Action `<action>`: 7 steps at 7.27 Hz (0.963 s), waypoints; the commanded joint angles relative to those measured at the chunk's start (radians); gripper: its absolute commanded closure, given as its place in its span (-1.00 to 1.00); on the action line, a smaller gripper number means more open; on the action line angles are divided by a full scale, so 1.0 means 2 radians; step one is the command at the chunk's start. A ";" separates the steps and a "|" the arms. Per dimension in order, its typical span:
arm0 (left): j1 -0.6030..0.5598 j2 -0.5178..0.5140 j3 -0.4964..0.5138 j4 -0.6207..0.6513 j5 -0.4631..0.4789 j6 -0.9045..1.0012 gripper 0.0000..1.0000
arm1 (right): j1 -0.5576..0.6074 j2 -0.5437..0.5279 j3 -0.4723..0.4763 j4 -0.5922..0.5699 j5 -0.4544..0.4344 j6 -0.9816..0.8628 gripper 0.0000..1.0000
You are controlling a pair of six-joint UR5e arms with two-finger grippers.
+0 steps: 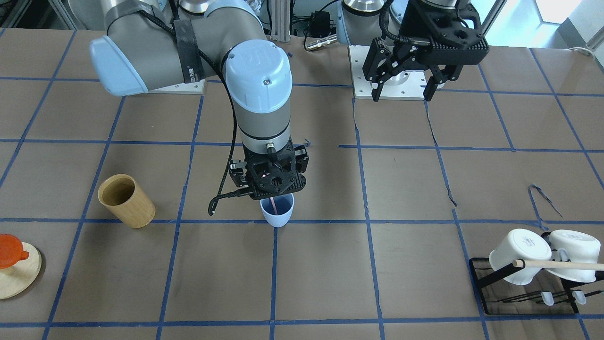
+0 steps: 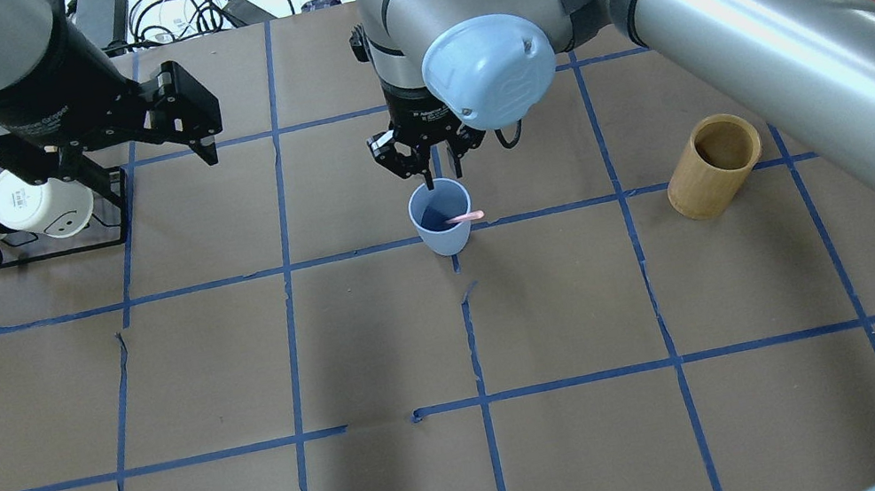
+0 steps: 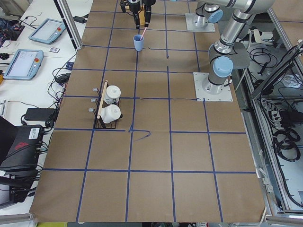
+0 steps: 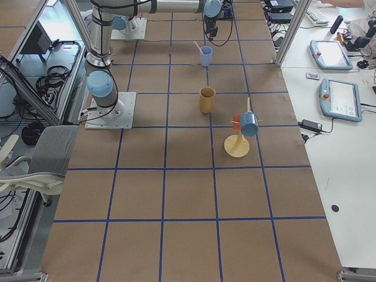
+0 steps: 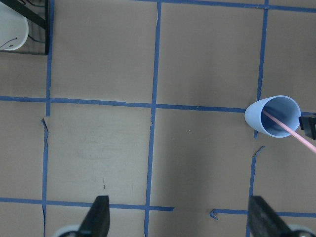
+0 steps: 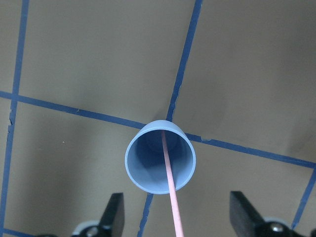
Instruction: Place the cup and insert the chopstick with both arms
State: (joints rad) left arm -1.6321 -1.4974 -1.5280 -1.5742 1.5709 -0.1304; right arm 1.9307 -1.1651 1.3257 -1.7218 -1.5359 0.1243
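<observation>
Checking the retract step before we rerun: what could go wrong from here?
1. The chopstick leans on the rim of the cup, and its upper end sits inside the open right gripper. A sideways retract could snag it and tip the cup.
2. The cup looks small and light and the chopstick overhangs it, so a nudge might topple both.

You are working in a robotics lab. Your table (image 3: 151,189) is papered brown and marked off with a blue tape grid (image 2: 483,399). Two industrial arms (image 2: 771,43) are bolted to it on metal base plates (image 3: 214,87). Teach pendants (image 4: 341,98) lie on the white side bench (image 4: 329,176). Cables (image 3: 279,137) tangle behind the bases, near an office chair (image 4: 41,161).
</observation>
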 commanded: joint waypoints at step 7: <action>0.000 0.002 0.000 -0.007 0.001 0.000 -1.00 | -0.133 -0.193 0.051 0.056 -0.009 -0.132 -0.97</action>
State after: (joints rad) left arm -1.6322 -1.4946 -1.5279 -1.5855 1.5724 -0.1304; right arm 1.6836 -1.4798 1.3932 -1.6228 -1.5553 -0.1341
